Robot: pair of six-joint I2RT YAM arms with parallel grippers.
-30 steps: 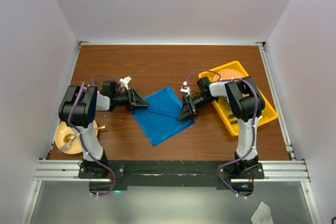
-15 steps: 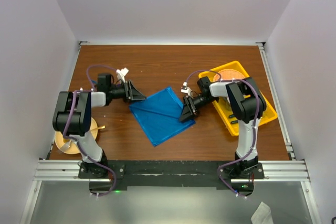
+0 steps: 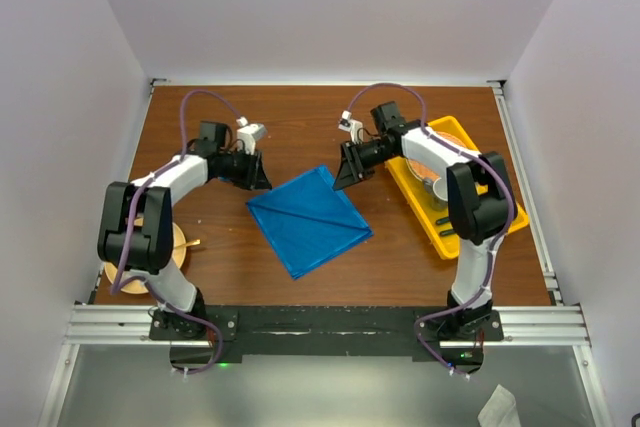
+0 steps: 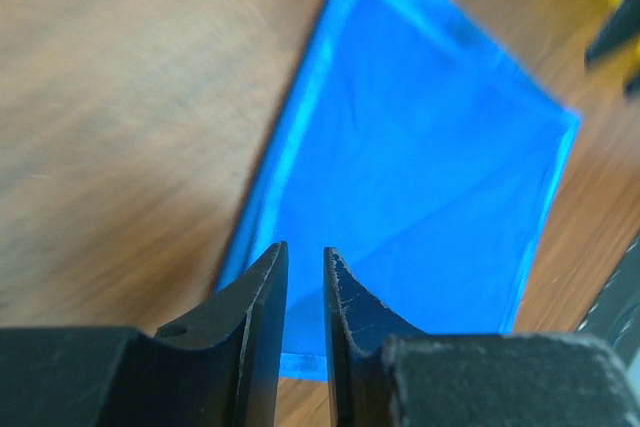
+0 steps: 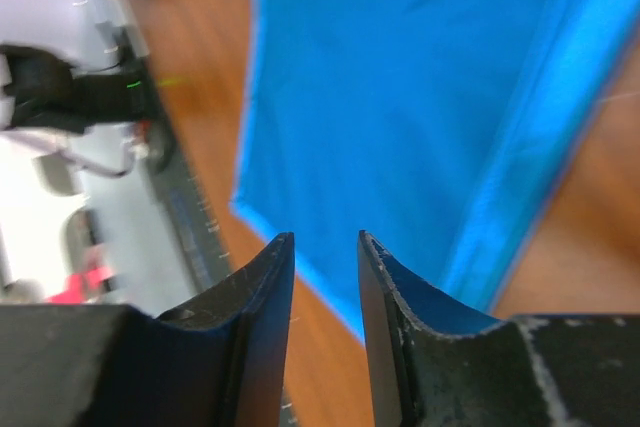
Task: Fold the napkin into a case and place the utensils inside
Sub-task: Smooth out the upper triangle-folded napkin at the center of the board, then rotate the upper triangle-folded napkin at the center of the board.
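Both arms have left the napkin's [image 3: 305, 217] side corners and swung toward twelve o'clock. The left gripper [image 3: 263, 179] now hangs just off the cloth at its ten o'clock, the right gripper [image 3: 346, 179] at its one o'clock. Each claw's jaws stand a narrow slit apart with nothing between them. The napkin lies flat mid-table as a folded diamond, not yet a narrow case. Folding is in hand. The next move, I judge, calls for pinching an edge and carrying it across.

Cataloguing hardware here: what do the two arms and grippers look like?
The left arm and right arm have white links, black joint housings and a looping purple cable. The left gripper and right gripper are black, with two tapered, scuffed fingers.
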